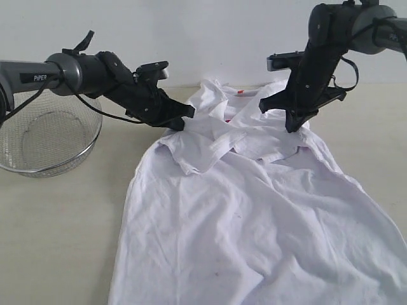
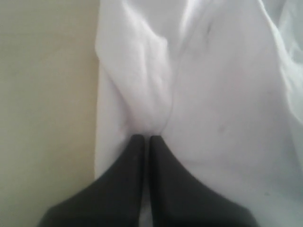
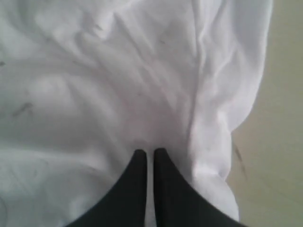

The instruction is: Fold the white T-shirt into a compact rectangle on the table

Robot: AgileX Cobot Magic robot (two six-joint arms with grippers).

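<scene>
At the far left of the exterior view a round wire-mesh basket (image 1: 38,166) stands on the pale table (image 1: 57,241), well apart from the cloth. Above it the left arm (image 1: 70,73) reaches across towards the middle, and the left pincer (image 1: 186,114) meets the left upper edge of the shirt (image 1: 254,222). In the left wrist view this pincer (image 2: 144,138) has its two dark fingers pressed together, with a pinched fold of the shirt (image 2: 227,94) running up out of the tips and bare table (image 2: 47,94) beside the cloth's edge; it is clamped on the shirt. The shirt lies on the table in the middle and right of the exterior view. Its lower body is spread fairly flat and wrinkled towards the near edge, and it runs out of view at the bottom and right. Its upper part is bunched and folded over on itself between the two pincers, with a small fleck of red (image 1: 240,93) at the far edge. On the right, the right pincer (image 1: 286,119) comes down steeply onto the bunched cloth, carried by the right arm (image 1: 356,25) that enters from the upper right corner. In the right wrist view this pincer (image 3: 147,152) is also closed, its fingertips drawn together on the shirt (image 3: 94,94), whose creases gather towards them, with a strip of table (image 3: 279,142) past the cloth's edge.
</scene>
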